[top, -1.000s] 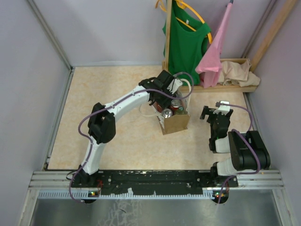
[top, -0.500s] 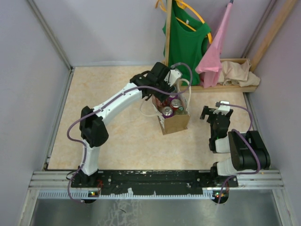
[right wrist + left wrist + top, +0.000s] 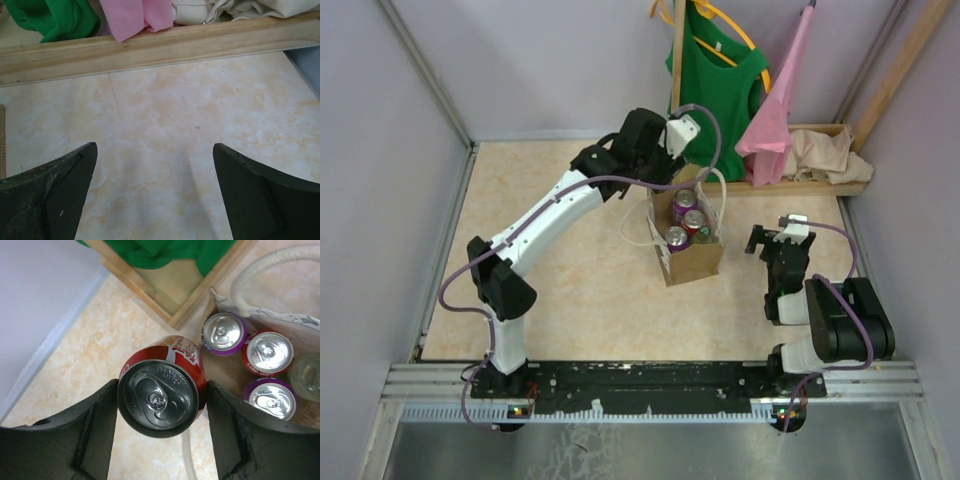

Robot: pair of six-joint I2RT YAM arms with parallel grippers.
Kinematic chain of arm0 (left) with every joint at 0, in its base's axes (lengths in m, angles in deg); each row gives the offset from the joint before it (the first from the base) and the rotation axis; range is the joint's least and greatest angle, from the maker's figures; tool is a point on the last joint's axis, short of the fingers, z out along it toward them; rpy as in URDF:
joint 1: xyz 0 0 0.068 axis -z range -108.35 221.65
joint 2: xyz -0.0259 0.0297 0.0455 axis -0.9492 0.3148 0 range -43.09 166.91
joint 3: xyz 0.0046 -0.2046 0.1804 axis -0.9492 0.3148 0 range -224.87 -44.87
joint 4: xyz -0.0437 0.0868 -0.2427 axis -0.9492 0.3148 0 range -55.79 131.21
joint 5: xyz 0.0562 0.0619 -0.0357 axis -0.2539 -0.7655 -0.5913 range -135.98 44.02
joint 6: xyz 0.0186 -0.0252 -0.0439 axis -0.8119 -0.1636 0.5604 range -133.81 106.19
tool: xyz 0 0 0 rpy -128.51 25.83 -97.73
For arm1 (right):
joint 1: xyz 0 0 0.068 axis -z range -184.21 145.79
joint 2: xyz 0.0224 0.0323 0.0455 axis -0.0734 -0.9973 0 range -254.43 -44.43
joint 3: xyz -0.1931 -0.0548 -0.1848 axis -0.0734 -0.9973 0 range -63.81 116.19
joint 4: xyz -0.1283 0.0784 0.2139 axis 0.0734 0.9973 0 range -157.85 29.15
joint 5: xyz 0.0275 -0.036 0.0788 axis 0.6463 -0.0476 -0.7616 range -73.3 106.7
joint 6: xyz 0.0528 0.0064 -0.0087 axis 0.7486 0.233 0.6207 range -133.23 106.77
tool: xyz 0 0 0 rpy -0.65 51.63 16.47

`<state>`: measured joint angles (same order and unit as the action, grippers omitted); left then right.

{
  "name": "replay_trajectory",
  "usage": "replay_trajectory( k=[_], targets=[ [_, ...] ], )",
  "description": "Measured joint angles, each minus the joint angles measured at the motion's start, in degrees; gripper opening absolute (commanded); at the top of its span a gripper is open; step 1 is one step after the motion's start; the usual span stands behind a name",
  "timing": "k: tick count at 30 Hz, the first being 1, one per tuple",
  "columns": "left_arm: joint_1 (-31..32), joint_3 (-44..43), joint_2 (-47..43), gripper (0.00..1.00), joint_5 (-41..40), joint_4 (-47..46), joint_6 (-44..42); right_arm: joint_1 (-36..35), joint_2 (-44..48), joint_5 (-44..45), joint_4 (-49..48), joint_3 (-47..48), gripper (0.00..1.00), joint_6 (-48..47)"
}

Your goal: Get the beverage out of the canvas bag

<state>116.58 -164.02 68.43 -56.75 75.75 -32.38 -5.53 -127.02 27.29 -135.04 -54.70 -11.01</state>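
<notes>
My left gripper is shut on a red beverage can, seen top-down with its dark lid up, held in the air over the floor just left of the canvas bag. In the top view the left gripper hovers behind and left of the tan bag, and the held can is hidden under the wrist. Inside the bag stand a purple can, a red can and another purple can, plus a pale bottle. My right gripper is open over bare floor, right of the bag.
A wooden rack base runs behind the bag, carrying a green shirt, a pink cloth and a beige cloth heap. A white rope handle loops over the bag's far side. Grey walls close in left, back and right.
The left arm has risen out of the bag and swung back and left with the red can in its grip. The cans left in the bag now show. The right arm has not moved.
</notes>
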Motion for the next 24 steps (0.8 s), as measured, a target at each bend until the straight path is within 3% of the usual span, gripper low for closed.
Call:
replay_trajectory(
  k=[9,15,24],
  targets=[
    [-4.68,-0.2,-2.51,0.0,-3.3,-0.9,-0.85,0.0,0.0,0.02,0.0,0.0,0.99,0.0],
    [-11.34,1.42,-4.87,0.0,-3.52,-2.62,-0.2,0.0,0.0,0.02,0.0,0.0,0.99,0.0],
    [-22.45,16.59,-7.04,0.0,-3.08,-11.39,5.88,0.0,0.0,0.02,0.0,0.0,0.99,0.0]
  ],
)
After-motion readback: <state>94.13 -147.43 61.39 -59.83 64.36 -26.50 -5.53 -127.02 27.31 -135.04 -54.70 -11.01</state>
